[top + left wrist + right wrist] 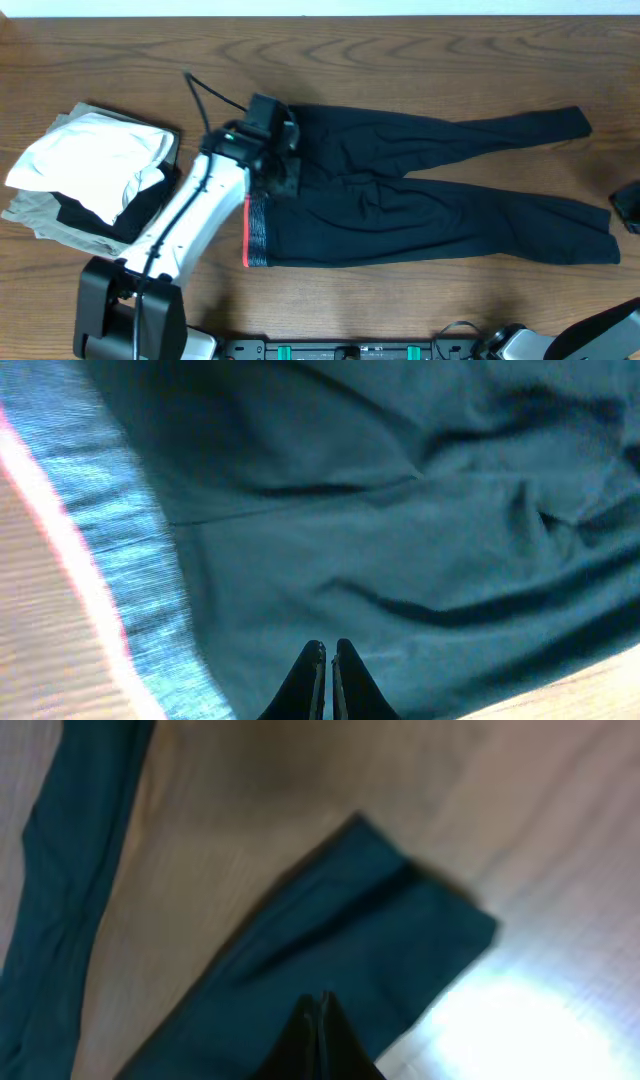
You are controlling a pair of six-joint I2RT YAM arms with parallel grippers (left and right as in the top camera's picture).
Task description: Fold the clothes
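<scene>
Trousers (420,190) lie flat on the worktop (400,50), waistband (256,230) at 9 o'clock; left hand (327,652) by the waist and right hand (320,1005) over a cuff (420,920), both pressed together, probably must open to begin the first fold.

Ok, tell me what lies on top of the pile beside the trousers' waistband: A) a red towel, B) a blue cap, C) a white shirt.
C: a white shirt lies uppermost there, next to the black trousers.
</scene>
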